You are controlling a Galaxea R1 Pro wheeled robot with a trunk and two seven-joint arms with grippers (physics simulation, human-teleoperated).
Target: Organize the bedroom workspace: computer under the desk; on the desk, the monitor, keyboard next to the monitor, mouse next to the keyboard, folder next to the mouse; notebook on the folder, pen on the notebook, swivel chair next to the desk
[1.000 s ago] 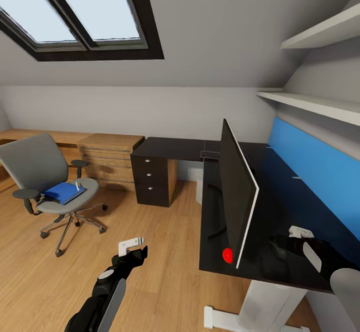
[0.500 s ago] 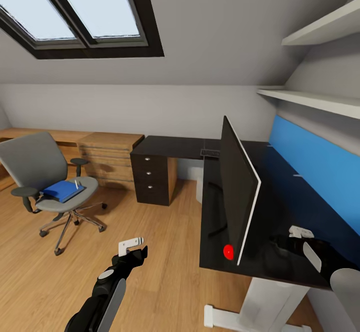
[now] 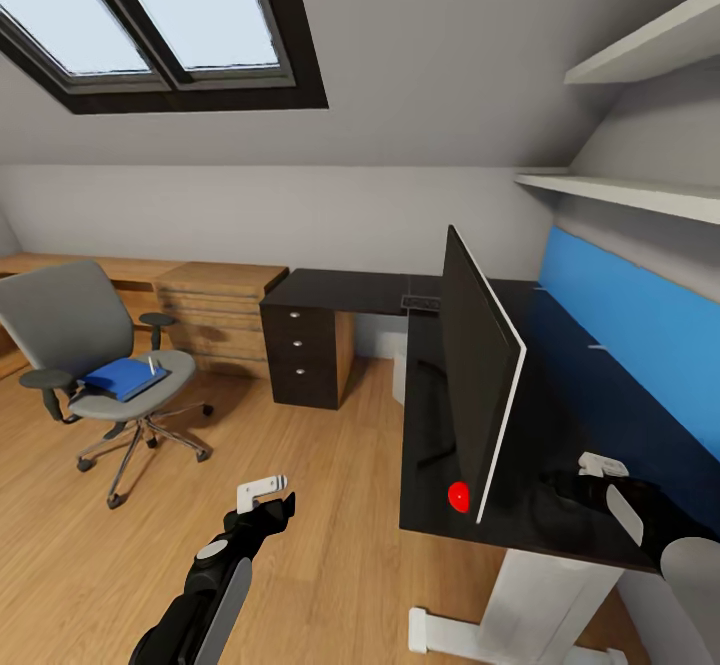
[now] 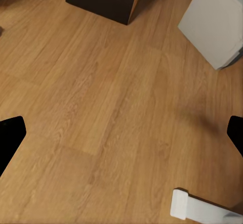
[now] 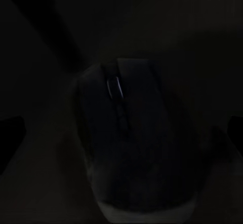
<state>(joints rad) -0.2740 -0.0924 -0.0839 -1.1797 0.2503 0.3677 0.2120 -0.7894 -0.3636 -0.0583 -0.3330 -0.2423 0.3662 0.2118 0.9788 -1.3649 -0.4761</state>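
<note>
Folder, bright blue, lies flat on grey swivel chair.

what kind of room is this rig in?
Looks like an attic home office or bedroom study: a skylight set in a sloped ceiling, a black L-shaped desk carrying a monitor, and a grey swivel chair on the wood floor. No bed in view.
</note>
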